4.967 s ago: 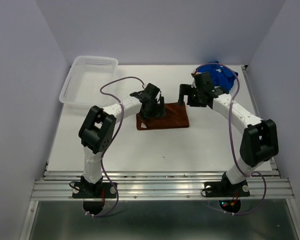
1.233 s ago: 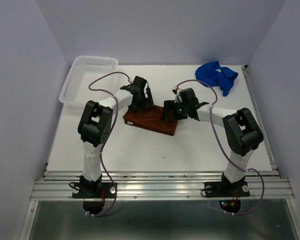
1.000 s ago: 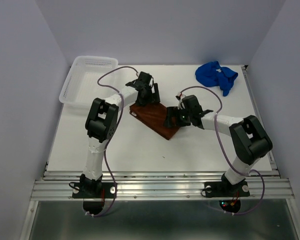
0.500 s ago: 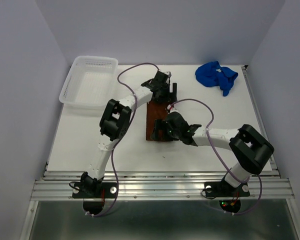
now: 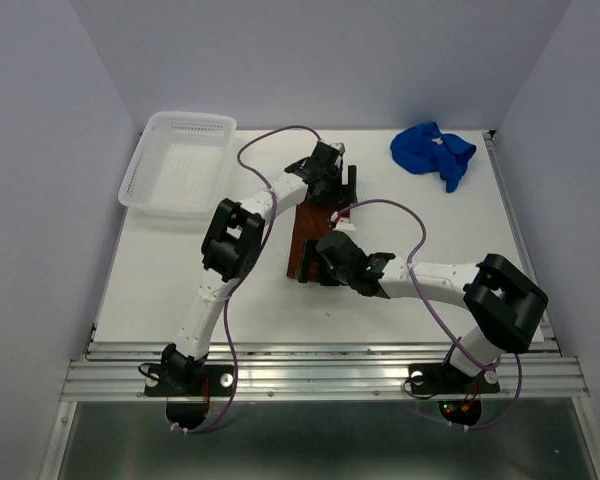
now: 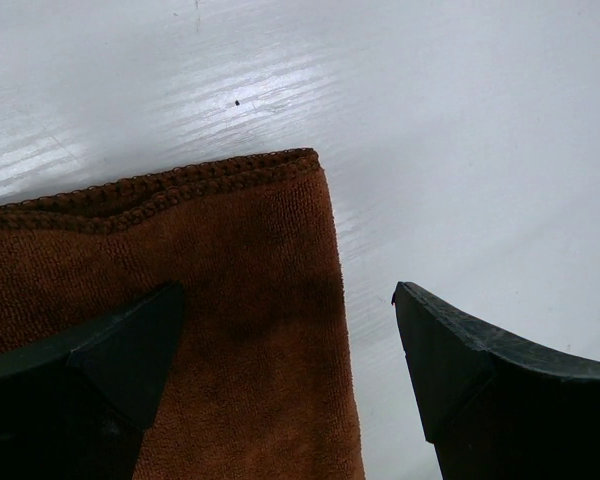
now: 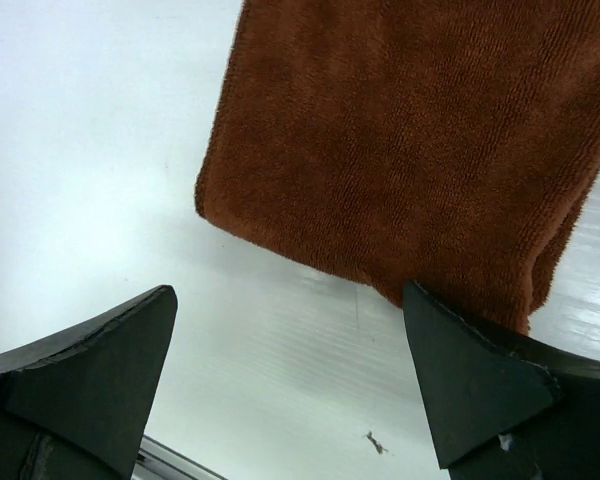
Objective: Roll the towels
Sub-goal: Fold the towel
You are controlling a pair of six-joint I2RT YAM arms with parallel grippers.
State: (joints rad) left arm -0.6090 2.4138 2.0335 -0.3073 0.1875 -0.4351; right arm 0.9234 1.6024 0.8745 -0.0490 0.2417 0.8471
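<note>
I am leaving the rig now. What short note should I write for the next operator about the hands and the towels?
Left hand: open, holding nothing, at the far end of the brown towel.
Right hand: open, holding nothing, at the near end of that towel.
Brown towel: lies flat in the middle of the table, not rolled.
Blue towel: crumpled in the far right corner, no hand near it.
Done: no towel is rolled yet.
Left: roll the brown towel, then the blue towel.
</note>
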